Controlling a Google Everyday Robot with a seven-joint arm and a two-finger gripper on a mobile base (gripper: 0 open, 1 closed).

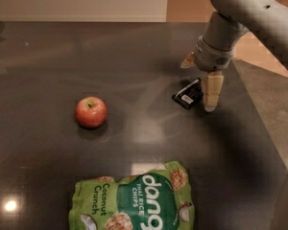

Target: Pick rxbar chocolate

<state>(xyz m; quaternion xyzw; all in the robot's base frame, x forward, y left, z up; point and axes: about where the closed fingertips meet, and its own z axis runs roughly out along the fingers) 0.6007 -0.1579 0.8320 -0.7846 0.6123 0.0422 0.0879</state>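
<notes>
The rxbar chocolate [187, 95] is a small flat black bar with a white label patch. It lies on the dark table [48, 61] right of centre. My gripper [198, 86] hangs from the grey arm [240, 8] directly over the bar's right end and is open. One cream finger [212, 91] stands just right of the bar, its tip close to the table. The other finger [188, 60] shows behind the bar. The bar rests on the table, not lifted.
A red apple [91, 112] sits to the left of the bar. A large green chips bag [134, 200] lies at the front. The table's right edge [264, 114] runs diagonally just right of the gripper, with lighter floor beyond.
</notes>
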